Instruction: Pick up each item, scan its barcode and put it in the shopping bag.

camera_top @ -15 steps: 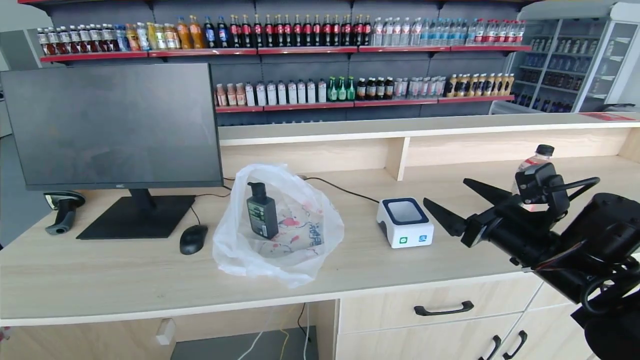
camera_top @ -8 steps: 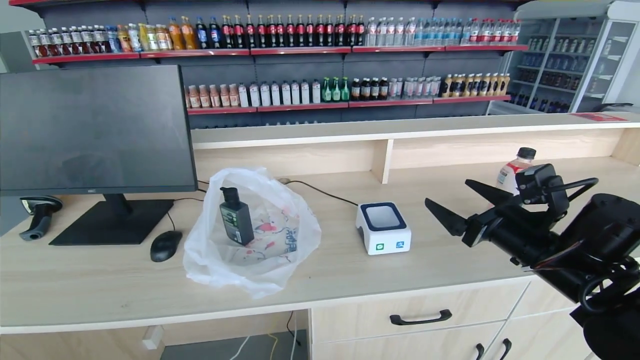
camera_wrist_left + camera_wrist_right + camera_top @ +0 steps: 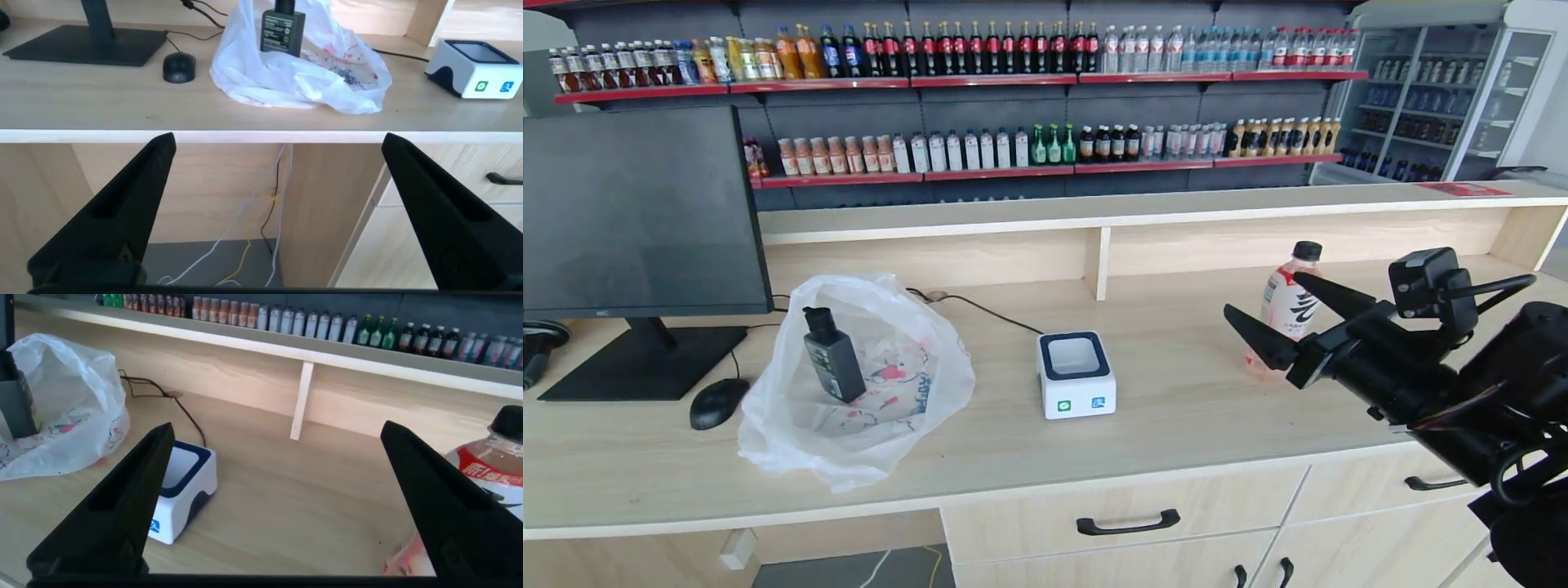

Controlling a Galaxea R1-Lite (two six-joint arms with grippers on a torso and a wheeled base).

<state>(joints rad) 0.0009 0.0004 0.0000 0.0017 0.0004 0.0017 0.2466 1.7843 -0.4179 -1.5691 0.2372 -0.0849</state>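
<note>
the right gripper [image 3: 1262, 291] hangs wide open and empty over the counter [image 3: 1176, 392]. the drink bottle [image 3: 1286, 304] stands upright just beyond its far finger, off-centre from the gap. the right arm is nearer by far; the left gripper [image 3: 278, 204], open too, sits below the counter edge.

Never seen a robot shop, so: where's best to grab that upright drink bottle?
Probably grip the bottle by its straight labelled middle, below the neck, coming in level from the robot's side: it stands upright, and the open right end effector faces it.
</note>
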